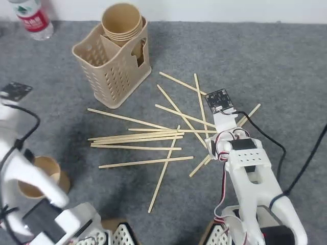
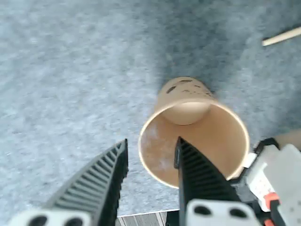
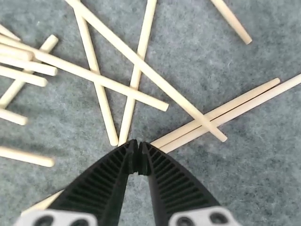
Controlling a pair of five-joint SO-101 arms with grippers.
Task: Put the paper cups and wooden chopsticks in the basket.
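Left end effector (image 2: 151, 143) open, jaws straddling the wall of upright cup (image 2: 197, 141), near left on table (image 1: 265, 61), looks set for a rim grip. Right end effector (image 3: 138, 151) closed, tips down on chopsticks (image 3: 96, 81) mid-table, can't tell if gripping. Basket (image 1: 110, 76) far left holds stacked cups (image 1: 121, 20).

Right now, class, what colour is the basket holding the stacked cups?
The basket is beige, perforated with small holes; clearest in the high view.
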